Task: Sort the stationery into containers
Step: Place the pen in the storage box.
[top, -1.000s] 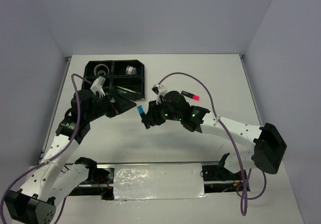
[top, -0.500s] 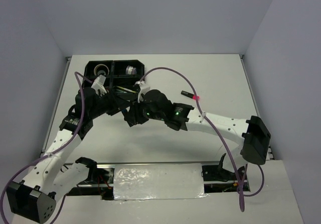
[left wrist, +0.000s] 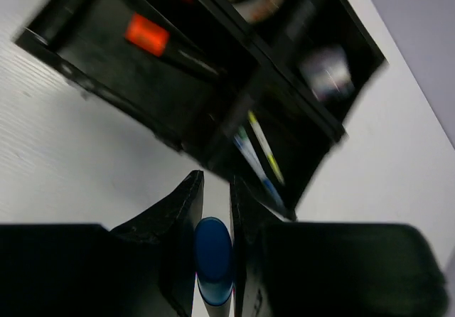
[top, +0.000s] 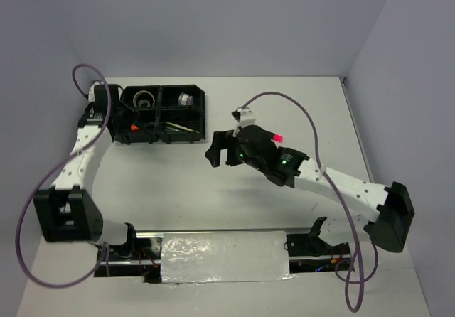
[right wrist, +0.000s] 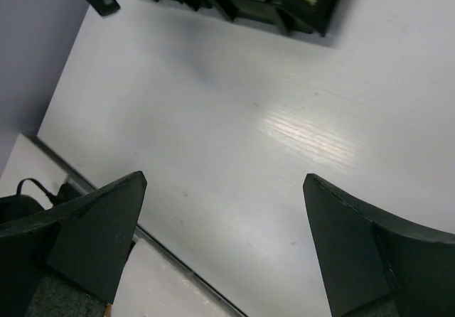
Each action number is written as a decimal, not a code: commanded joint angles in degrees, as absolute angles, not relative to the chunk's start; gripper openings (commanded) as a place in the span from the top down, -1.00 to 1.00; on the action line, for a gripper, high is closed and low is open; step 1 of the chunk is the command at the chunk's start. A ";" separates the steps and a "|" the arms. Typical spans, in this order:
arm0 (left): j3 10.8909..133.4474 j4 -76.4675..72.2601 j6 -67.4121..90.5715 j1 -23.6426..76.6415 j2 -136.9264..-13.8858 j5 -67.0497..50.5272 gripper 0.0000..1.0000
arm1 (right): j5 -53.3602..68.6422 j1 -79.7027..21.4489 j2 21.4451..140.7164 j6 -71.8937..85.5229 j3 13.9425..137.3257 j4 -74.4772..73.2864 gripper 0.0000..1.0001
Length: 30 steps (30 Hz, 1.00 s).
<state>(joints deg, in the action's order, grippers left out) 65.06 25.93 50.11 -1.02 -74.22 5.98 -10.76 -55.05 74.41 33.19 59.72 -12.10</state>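
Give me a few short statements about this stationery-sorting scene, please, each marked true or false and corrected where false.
1. The left gripper is shut on a blue-ended marker. True.
2. The right gripper is clamped on the pink-ended marker. False: its jaws are wide open and empty, and the pink-ended marker lies on the table beside the right arm.
3. An orange-ended marker lies inside a compartment of the black tray. True.
4. The tape roll sits on the table outside the tray. False: the tape roll sits in the tray's far left compartment.
5. The yellow-green stick shares a compartment with a thin blue pen. True.
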 commanded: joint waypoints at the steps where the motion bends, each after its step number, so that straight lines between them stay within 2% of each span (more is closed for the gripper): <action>1: 73.55 27.42 52.81 -5.79 -84.86 13.53 0.98 | -14.06 -54.32 67.87 29.81 56.97 -14.67 -1.00; 6: 84.79 27.42 54.32 -7.12 -97.10 14.06 0.76 | -13.89 -52.03 63.55 27.34 52.92 -15.73 -1.00; 10: 87.36 26.72 55.19 -7.38 -104.48 15.20 0.59 | -11.08 -48.27 62.23 25.05 51.15 -15.73 -1.00; 13: 87.71 24.53 54.58 -7.47 -106.87 14.77 0.24 | -8.89 -46.15 62.22 23.56 51.06 -15.38 -0.99; 14: 88.50 24.70 54.58 -7.47 -107.31 14.77 -0.09 | -8.27 -45.62 62.66 23.21 51.15 -15.03 -1.00; 16: 88.68 26.80 55.37 -7.47 -107.32 14.59 -0.41 | -6.86 -43.96 63.72 21.45 51.94 -14.77 -1.00; 17: 86.85 26.46 55.55 -7.47 -106.53 13.98 -0.66 | -6.42 -42.99 65.55 20.84 52.55 -15.20 -1.00; 20: 82.46 24.96 56.42 -7.56 -101.35 13.54 -0.99 | -1.44 -37.21 70.11 15.94 54.84 -13.90 -1.00; 23: 81.04 26.01 55.29 -7.56 -95.55 12.14 -0.99 | 4.27 -30.44 76.70 10.13 60.01 -15.80 -1.00; 28: 78.94 28.66 48.09 -5.72 -81.59 3.54 -0.99 | 1.84 -23.48 99.46 -0.78 77.93 -26.79 -0.99; 30: 72.89 24.71 44.41 -3.36 -74.49 -1.21 -0.99 | 0.45 -21.54 105.09 -2.10 84.86 -30.84 -0.98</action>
